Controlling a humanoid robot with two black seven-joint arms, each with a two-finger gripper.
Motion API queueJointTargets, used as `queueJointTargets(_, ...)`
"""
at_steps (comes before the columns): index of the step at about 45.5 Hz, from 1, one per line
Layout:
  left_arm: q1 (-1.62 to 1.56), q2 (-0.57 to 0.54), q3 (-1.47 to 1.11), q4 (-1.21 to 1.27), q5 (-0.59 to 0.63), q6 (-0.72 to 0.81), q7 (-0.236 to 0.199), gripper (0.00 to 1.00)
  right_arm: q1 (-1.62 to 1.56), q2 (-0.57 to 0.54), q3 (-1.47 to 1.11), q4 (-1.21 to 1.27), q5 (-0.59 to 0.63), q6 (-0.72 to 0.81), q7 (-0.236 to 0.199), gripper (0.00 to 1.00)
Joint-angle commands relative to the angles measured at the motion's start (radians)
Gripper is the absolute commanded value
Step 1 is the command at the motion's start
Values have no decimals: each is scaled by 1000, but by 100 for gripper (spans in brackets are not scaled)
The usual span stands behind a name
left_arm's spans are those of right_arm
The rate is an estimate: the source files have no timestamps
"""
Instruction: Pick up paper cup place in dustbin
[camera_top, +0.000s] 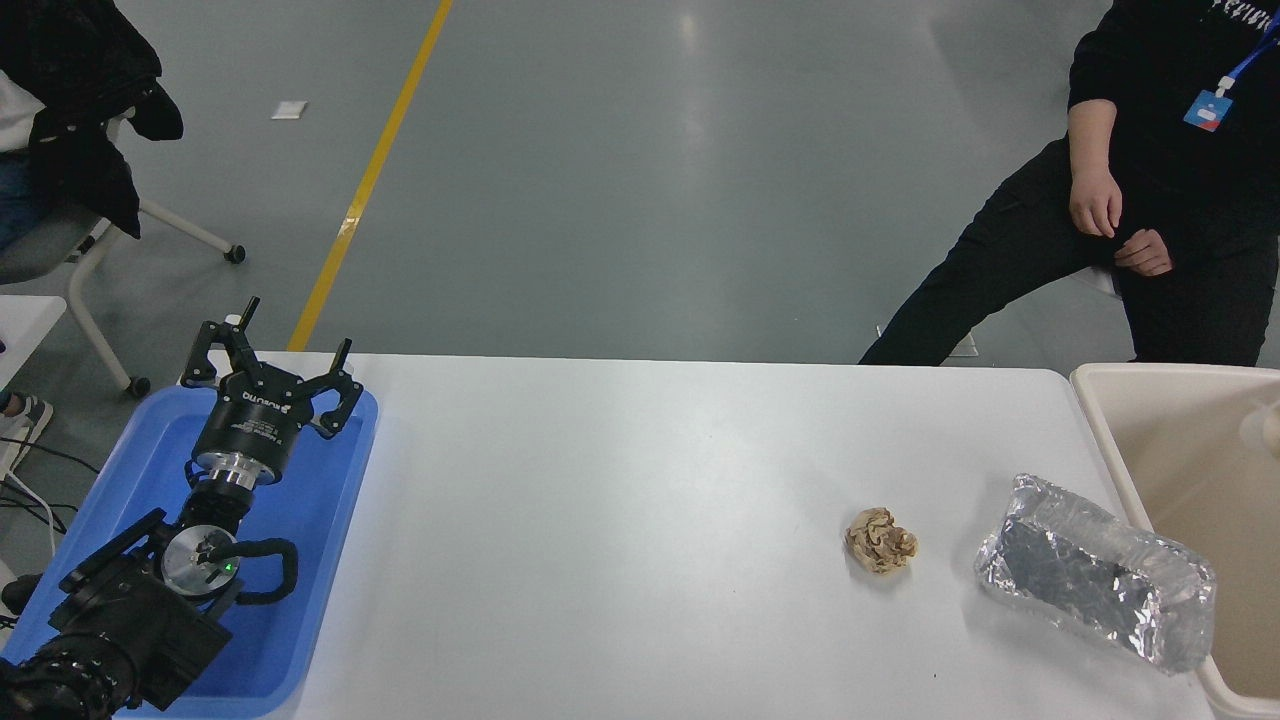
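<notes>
1. The left gripper (270, 365) is parked over the blue tray (330, 520) at 9 o'clock, fingers spread apart.
2. The paper cup (1262, 428), partly cut off, sits inside the dustbin (1105, 420) at 3 o'clock.
3. The right arm is out of sight.

Paper cup (1266, 428) inside dustbin (1110, 440); left end effector (275, 375) spread over blue tray (320, 520).

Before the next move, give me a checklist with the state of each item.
1. Paper cup inside dustbin: cannot tell; only a pale blur at the picture's right edge, within the rim.
2. Right gripper clear of the dustbin: cannot tell; not in view.
3. Left gripper parked open over the blue tray: ok.
4. Person's hand away from the table: ok.
5. Brown paper ball and foil packet on the table, outside the dustbin: ok.
</notes>
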Motion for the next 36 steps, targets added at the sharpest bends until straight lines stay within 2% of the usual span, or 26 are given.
queueJointTargets(1,0,0,0,0,0,0,0,100,-61,33,47,-15,2,-39,-22,0)
queueJointTargets(16,0,0,0,0,0,0,0,100,-69,31,47,-13,5,-41,-22,0)
queueJointTargets(17,0,0,0,0,0,0,0,100,-69,31,47,-13,5,-41,-22,3)
queueJointTargets(25,0,0,0,0,0,0,0,100,-67,28,47,-13,8,-42,-21,95)
queueJointTargets(26,0,-1,0,0,0,0,0,100,-67,27,45,-13,8,-44,-21,100)
queueJointTargets(36,0,-1,0,0,0,0,0,100,-49,24,44,2,7,-27,-21,100)
